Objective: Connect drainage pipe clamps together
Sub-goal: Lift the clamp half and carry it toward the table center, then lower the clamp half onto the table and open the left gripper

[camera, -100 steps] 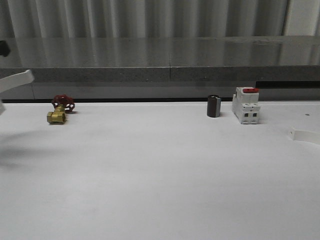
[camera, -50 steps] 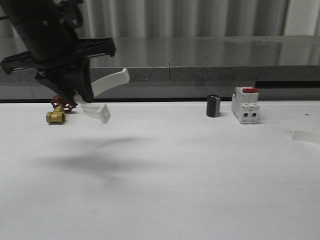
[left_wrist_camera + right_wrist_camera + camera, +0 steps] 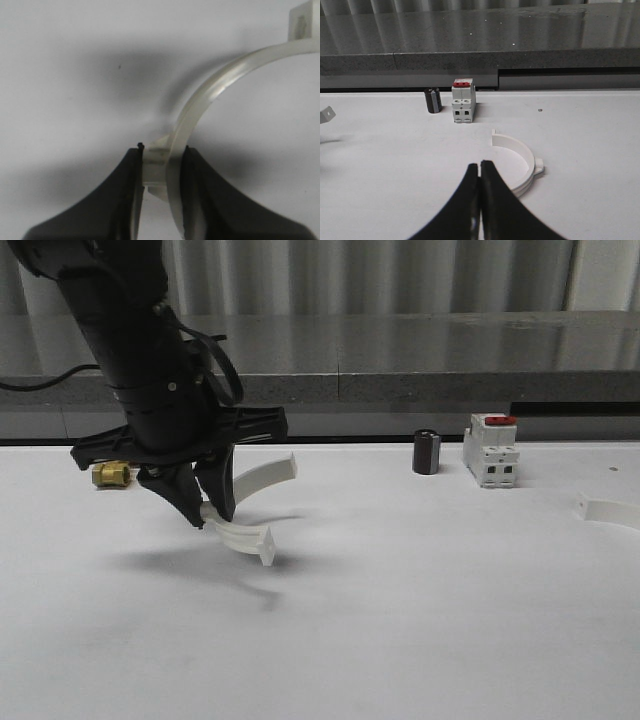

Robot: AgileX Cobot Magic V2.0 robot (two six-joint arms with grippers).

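- The left tool (image 3: 207,508) was closed on one white clamp half (image 3: 247,510), its dark fingers (image 3: 125,195) pinching the band near a small outer nub, as the left wrist view showed.
- In the front view that held half hung just above the worktop (image 3: 400,620), at about nine o'clock from the centre, its open ends pointing toward three o'clock.
- The second clamp half (image 3: 517,162) lay flat on the worktop at the three o'clock edge of the front view, just ahead of the right tool (image 3: 480,172), whose fingers were pressed together with nothing between them.
- The bands looked like thin, smooth, slightly translucent plastic: light, springy rather than rigid, and probably slippery under hard pads.
- A grip mid-arc beside the nub seemed soundest, leaving both flat end tabs free to mate.
- A white switch block with a red top (image 3: 492,451) and a small dark cylinder (image 3: 427,452) stood near one o'clock; a brass fitting (image 3: 110,474) sat at ten o'clock, well apart from either half.
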